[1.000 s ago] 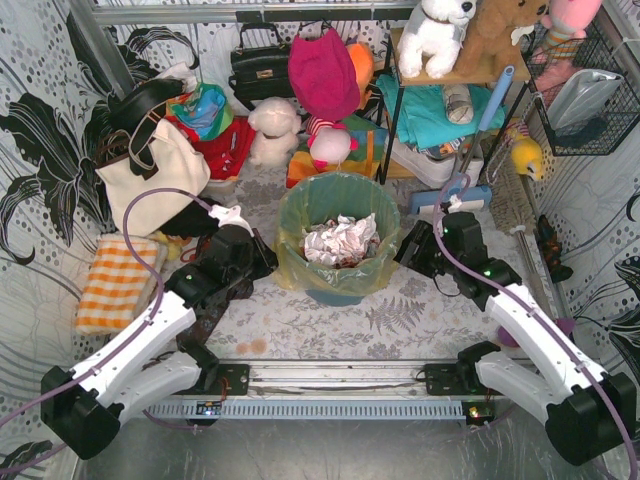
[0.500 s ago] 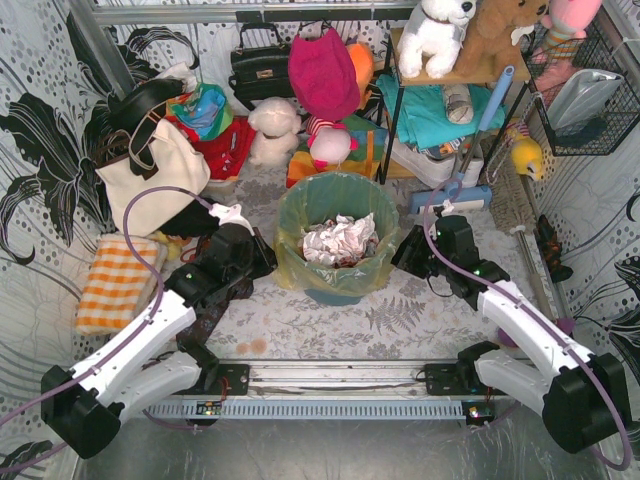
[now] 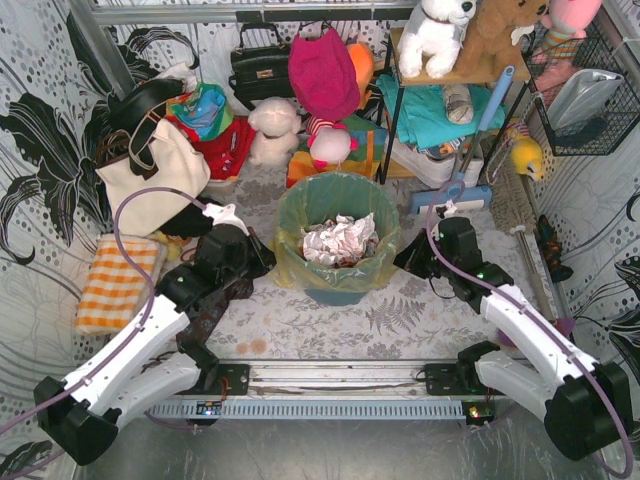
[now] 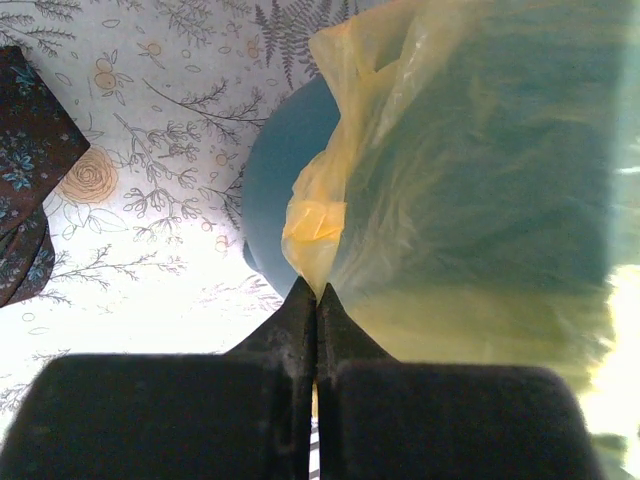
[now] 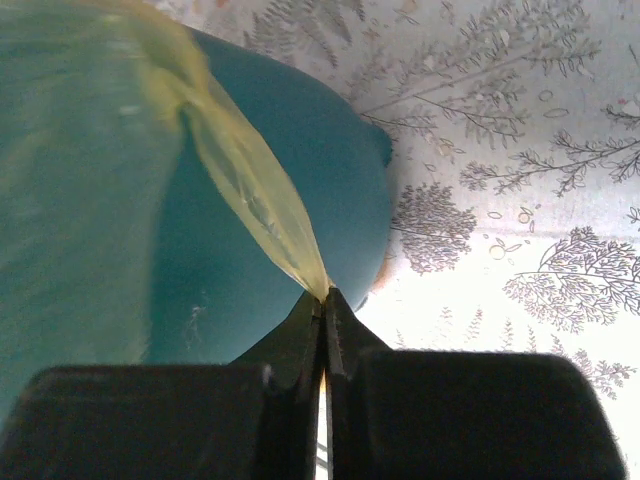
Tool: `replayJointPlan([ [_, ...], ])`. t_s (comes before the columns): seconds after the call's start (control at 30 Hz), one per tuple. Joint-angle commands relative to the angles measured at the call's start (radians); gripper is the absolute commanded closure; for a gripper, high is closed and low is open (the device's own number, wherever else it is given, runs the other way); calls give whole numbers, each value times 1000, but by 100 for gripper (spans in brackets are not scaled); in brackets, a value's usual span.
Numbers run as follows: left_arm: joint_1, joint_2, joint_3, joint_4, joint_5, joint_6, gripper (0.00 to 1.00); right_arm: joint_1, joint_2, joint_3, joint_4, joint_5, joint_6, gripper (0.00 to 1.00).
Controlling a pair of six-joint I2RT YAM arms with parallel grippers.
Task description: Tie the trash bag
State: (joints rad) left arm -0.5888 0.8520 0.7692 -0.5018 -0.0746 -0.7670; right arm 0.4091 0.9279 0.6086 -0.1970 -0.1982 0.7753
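The trash bag (image 3: 352,268), thin yellow plastic, lines a teal bucket (image 3: 334,295) at the table's middle, with crumpled white-and-red paper (image 3: 338,241) inside. My left gripper (image 3: 264,262) is at the bucket's left side, shut on a pinch of the trash bag (image 4: 312,225) drawn to its fingertips (image 4: 317,295). My right gripper (image 3: 404,257) is at the bucket's right side, shut on a stretched strip of the trash bag (image 5: 255,205) that runs into its tips (image 5: 324,296). The teal bucket wall (image 5: 290,150) shows behind the strip.
A cream tote bag (image 3: 150,178) and an orange checked cloth (image 3: 118,281) lie at the left. Plush toys (image 3: 275,130), a black handbag (image 3: 260,68) and a shelf rack (image 3: 450,110) crowd the back. A blue mop (image 3: 470,160) leans at the right.
My right gripper has closed on the bag's edge at the bucket's right side. The left gripper stays shut on the bag; its arm has shifted slightly.
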Motion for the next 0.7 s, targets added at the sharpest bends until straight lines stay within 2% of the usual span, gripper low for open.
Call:
replayJointPlan([
  [0.0,-4,-36,94,-66,6,1,100,-4,-90,104,-114,33,-54,100],
  [0.37,-4,-82,205,-79,-11,2,100,-5,-178,233,-153,-12,-30,100],
  [0.67,-4,-93,221,-50,-10,-6,100,-5,-175,312,-127,-44,-30,100],
])
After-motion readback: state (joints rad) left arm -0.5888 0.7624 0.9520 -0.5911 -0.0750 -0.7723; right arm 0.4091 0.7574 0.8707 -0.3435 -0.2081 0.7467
